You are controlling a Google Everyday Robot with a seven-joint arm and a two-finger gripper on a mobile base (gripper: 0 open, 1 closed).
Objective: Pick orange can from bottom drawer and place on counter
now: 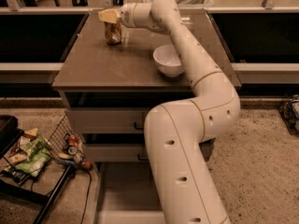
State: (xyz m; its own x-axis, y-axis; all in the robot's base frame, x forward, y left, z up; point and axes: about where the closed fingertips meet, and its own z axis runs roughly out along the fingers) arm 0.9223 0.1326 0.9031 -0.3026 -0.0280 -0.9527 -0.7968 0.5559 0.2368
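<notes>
orange can being released at the far-left corner of the worktop

at the far left, on the floor beside the cabinet, a heap of litter [32, 154] lies on a dark frame: green and pale packets, with a couple of small cans against a tilted wire rack [57, 135].

next comes the grey cabinet. its worktop [100, 71] is a glossy grey-brown rectangle. near the far-left corner of the worktop is the orange can [113, 32], upright, with pale markings on its side. the gripper [111, 17] sits right on top of it, reaching in from the right, and the jaws are opening around the can's upper end. whether the can's base touches the worktop or hangs just above it, i cannot tell.

under the front edge of the worktop, the two upper drawers [105, 120] show their grey fronts and black handles. below them the bottom drawer [122, 192] stands pulled out toward the camera, a wide flat tray with low sides, partly hidden by the robot.

further right, a white bowl [168, 60] stands upright near the middle of the worktop, well apart from the can. the cream arm [196, 125] runs from the gripper past the bowl, over the right side of the worktop, then bends down across the cabinet's front to the lower edge of the view.
</notes>
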